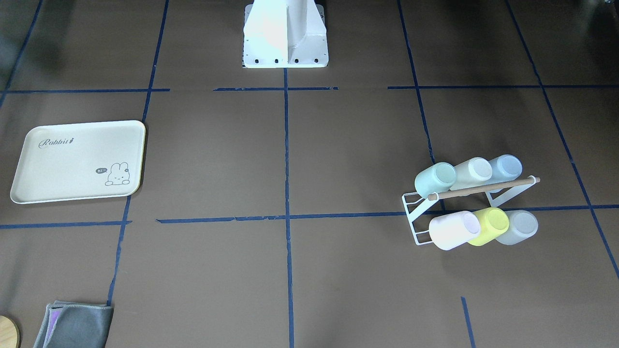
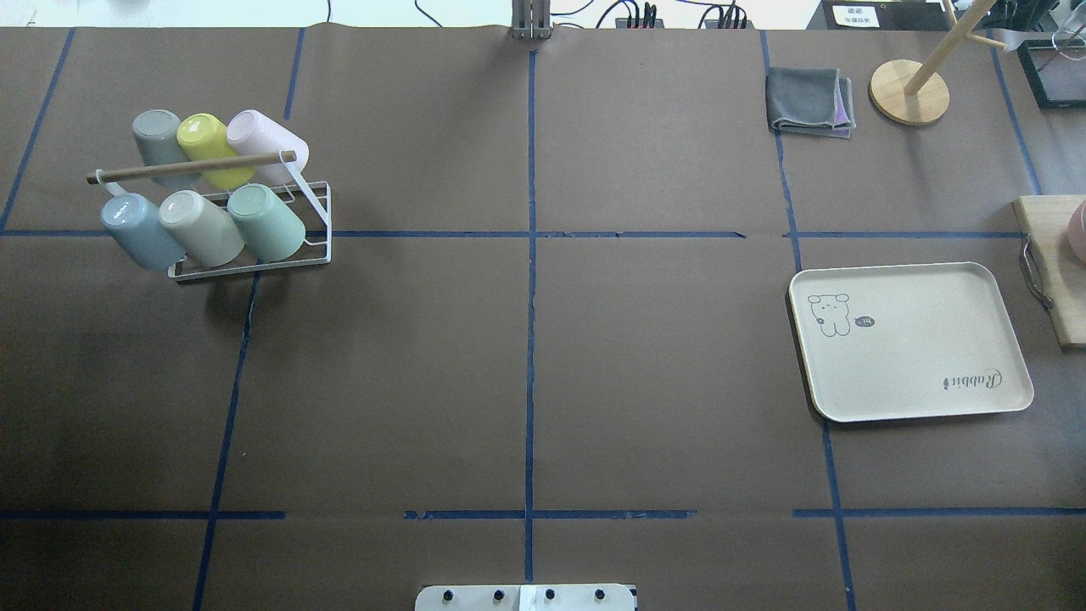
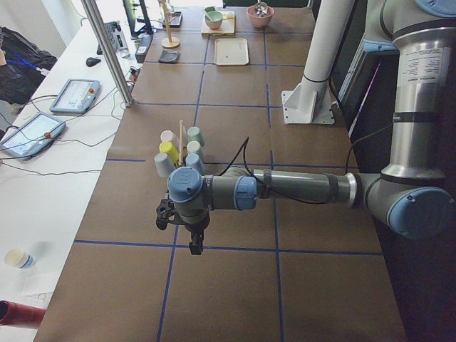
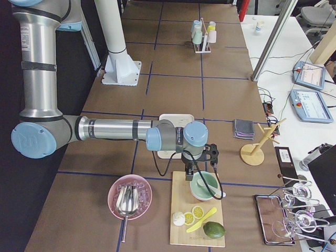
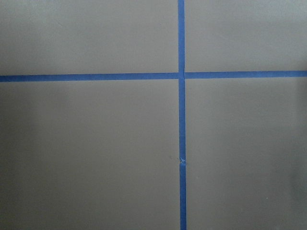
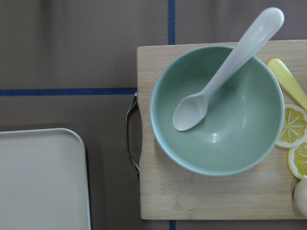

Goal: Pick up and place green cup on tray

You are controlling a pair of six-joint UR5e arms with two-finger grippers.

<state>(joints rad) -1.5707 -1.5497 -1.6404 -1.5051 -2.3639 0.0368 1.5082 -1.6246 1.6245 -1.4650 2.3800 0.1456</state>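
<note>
The green cup (image 2: pixel 265 222), pale mint, lies tilted in a white wire rack (image 2: pixel 254 270) at the near-row end closest to the table's middle. It also shows in the front view (image 1: pixel 435 179) and the left side view (image 3: pixel 195 134). The cream tray (image 2: pixel 916 356) with "Rabbit" script lies flat and bare on the other side of the table (image 1: pixel 72 169). My left gripper (image 3: pixel 194 249) hangs over bare table, short of the rack. My right gripper (image 4: pixel 189 176) hangs over a wooden board beside the tray. I cannot tell whether either is open or shut.
The rack also holds blue-grey, cream, grey, yellow-green and pink cups. A green bowl (image 6: pixel 216 110) with a white spoon and lemon slices sit on a cutting board (image 2: pixel 1052 280) right of the tray. A grey cloth (image 2: pixel 810 102) and wooden stand (image 2: pixel 908 92) lie beyond.
</note>
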